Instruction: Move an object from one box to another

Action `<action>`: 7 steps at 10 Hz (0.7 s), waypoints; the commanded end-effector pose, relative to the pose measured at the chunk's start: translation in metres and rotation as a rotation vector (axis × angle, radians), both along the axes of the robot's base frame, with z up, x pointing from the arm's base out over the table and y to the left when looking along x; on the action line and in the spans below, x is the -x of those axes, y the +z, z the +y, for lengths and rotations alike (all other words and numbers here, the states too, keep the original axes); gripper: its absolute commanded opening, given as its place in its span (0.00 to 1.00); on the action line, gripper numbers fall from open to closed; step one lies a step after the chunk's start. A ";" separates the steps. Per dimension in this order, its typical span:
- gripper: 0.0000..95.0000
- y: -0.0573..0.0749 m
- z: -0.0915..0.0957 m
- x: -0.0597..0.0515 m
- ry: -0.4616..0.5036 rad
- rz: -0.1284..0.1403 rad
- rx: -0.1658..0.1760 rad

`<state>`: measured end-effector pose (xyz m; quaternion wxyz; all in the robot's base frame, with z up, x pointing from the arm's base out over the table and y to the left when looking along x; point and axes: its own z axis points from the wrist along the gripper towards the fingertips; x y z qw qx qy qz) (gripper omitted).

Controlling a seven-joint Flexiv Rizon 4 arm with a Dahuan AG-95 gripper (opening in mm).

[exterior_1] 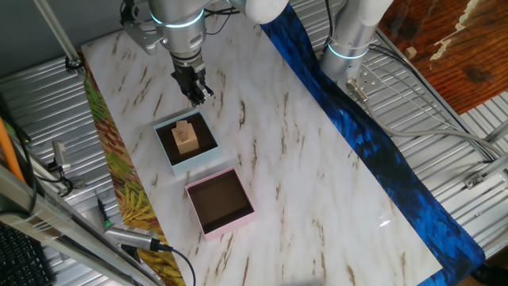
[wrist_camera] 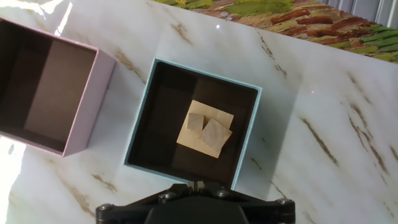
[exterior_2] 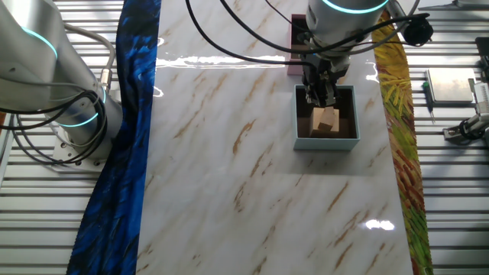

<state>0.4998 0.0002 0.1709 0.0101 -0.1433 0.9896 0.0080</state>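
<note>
I see a white marble-patterned table [exterior_1: 302,151] crossed by brown veins, with a blue cloth strip [exterior_1: 357,135] along its right side in one fixed view and a yellow-green leafy strip [exterior_1: 111,159] along its left. Corrugated metal flooring [exterior_1: 444,111] surrounds it. The wooden block [exterior_1: 186,137] sits inside the light-blue box [exterior_1: 208,156], centre-left of that frame; the pink box [exterior_1: 230,225] lies just below it, slightly apart. My gripper [exterior_1: 198,96] hangs above the blue box's upper edge, holding nothing; I cannot tell how far its fingers are spread.
</note>
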 end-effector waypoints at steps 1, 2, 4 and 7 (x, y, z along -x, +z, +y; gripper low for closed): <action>0.00 0.002 0.000 0.000 -0.174 0.019 -0.092; 0.00 0.002 0.000 0.000 -0.160 0.018 -0.091; 0.00 0.002 0.000 0.000 -0.159 0.017 -0.090; 0.00 0.002 0.000 0.000 -0.114 0.016 -0.083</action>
